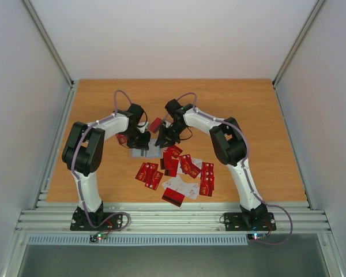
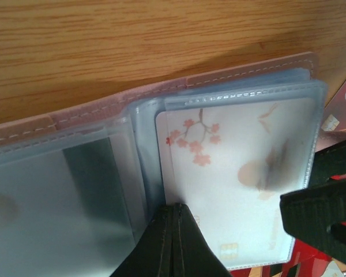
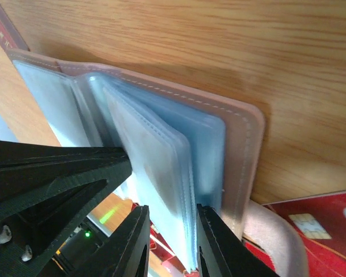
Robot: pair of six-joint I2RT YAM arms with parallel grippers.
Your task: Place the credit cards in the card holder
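The card holder (image 1: 144, 151) lies spread open on the counter (image 1: 248, 115), between the two arms and just beyond the loose credit cards (image 1: 181, 167), which are scattered nearer the bases. Another red card (image 1: 155, 124) lies just behind the holder. One pale card with a blossom print (image 2: 236, 167) is seen already seated in a clear pocket.

The left claw (image 2: 173, 236) is closed tight, its tips set down on the holder's clear leaves close to the fold. Whether a thin leaf is nipped between them cannot be made out from the wrist view. The right claw (image 3: 173, 213) is only partly open, and the bundle of clear leaves stands on edge between its fingers. The right finger lies against the bundle, while a slit of daylight shows on the other side. No card is held by either claw.

The step in hand is judged to be the preparing of the holder: it is pinned by the left arm while the leaves are lifted and sorted by the right, so that a free pocket is exposed. Most of the task is judged to remain, since many cards are on the counter.

For the next move, a single leaf would need to be separated from the bundle and its mouth opened. A card would then have to be fetched from the pile and slid in squarely, edge first, with the holder pinned against sliding.
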